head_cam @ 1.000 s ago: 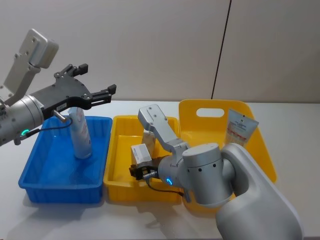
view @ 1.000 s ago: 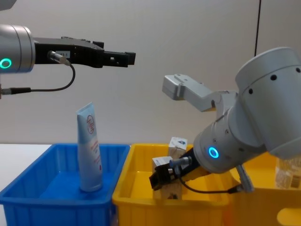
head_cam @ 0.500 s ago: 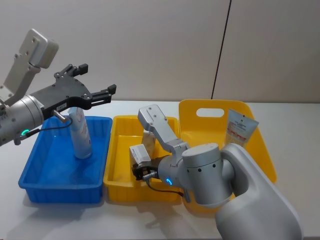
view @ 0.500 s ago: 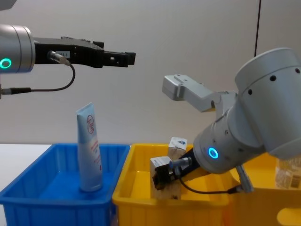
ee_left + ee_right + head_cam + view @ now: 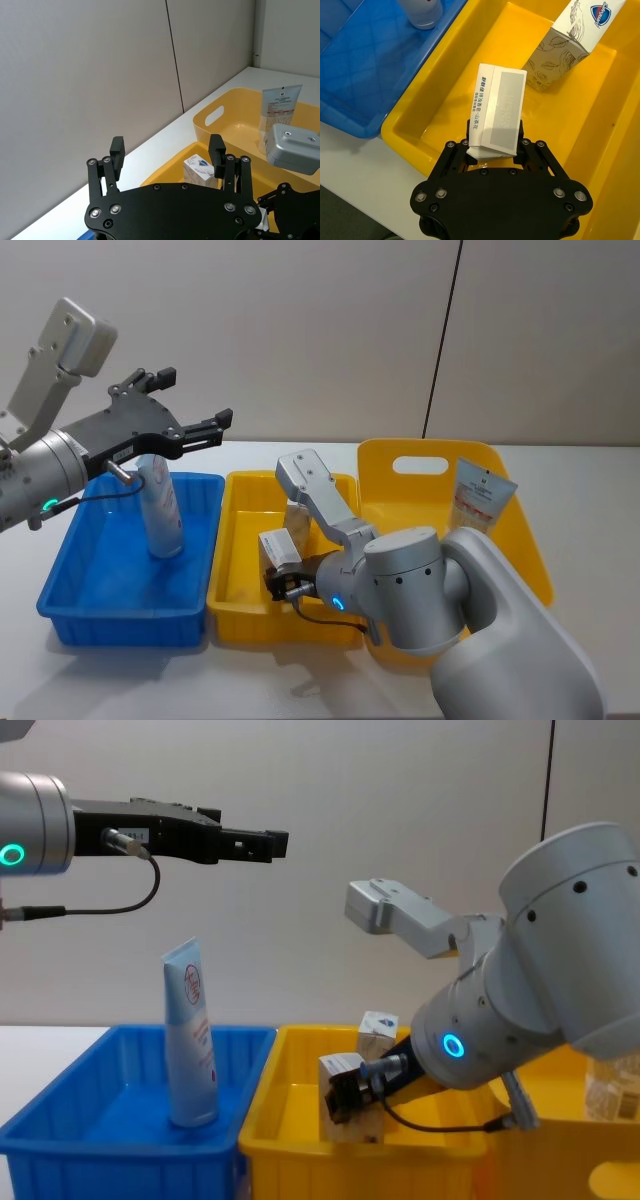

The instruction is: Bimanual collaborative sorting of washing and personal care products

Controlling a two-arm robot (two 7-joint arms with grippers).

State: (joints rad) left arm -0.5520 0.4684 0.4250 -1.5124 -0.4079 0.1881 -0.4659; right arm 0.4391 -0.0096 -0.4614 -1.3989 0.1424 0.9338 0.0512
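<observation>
Beige carton (image 5: pixel 496 111) being pinched between the right gripper (image 5: pixel 494 150) jaws inside the narrow yellow bin (image 5: pixel 235 580), second carton (image 5: pixel 572 42) standing just behind, left gripper (image 5: pixel 195 405) hovering with jaws spread above the squeeze tube (image 5: pixel 160 505) standing upright in the blue bin (image 5: pixel 90 610).

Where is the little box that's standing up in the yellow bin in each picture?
Head view: the standing carton is near the centre, partly behind the right arm.
Left wrist view: low, right of centre.
Right wrist view: upper right corner, beyond the held carton in the right claw.
Chest view: low, just right of centre.
Shared landmark: the yellow bin it stands in.
</observation>
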